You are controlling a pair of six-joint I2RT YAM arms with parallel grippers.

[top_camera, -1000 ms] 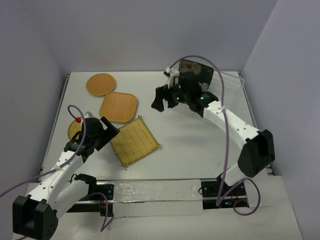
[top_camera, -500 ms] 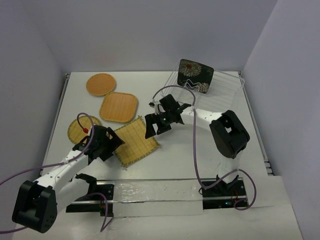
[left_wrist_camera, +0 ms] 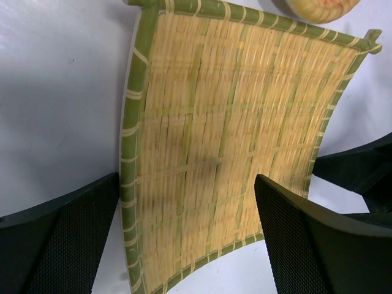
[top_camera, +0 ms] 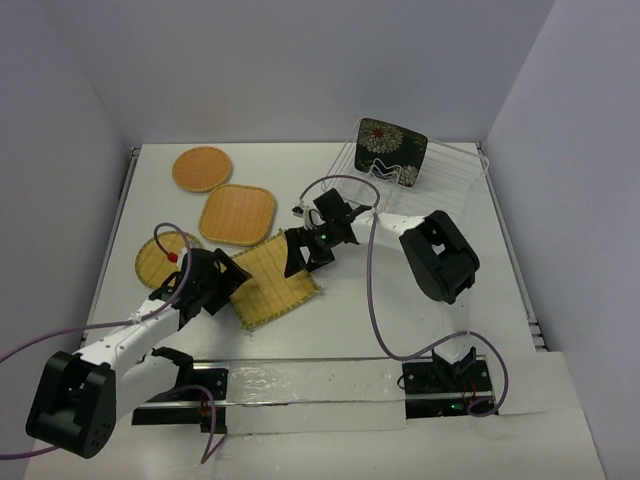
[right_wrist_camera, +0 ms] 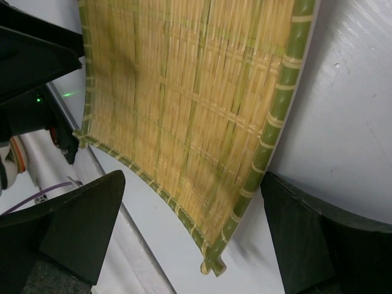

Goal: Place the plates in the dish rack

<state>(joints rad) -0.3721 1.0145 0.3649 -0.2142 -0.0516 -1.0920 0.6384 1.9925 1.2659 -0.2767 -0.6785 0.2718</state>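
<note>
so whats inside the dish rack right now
Only the black flowered plate, standing on edge in the dish rack. The rack wires directly behind it are hidden by the plate.

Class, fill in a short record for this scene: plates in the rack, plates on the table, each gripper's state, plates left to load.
In rack: black square plate with white-red flowers, propped on edge in the silvery wire dish rack
On white table: yellow woven-look square plate; orange rounded-square plate; orange round plate; yellow round plate
Left gripper: open, over the woven plate
Right gripper: open, over that plate's opposite side
Left to load: four plates
</note>
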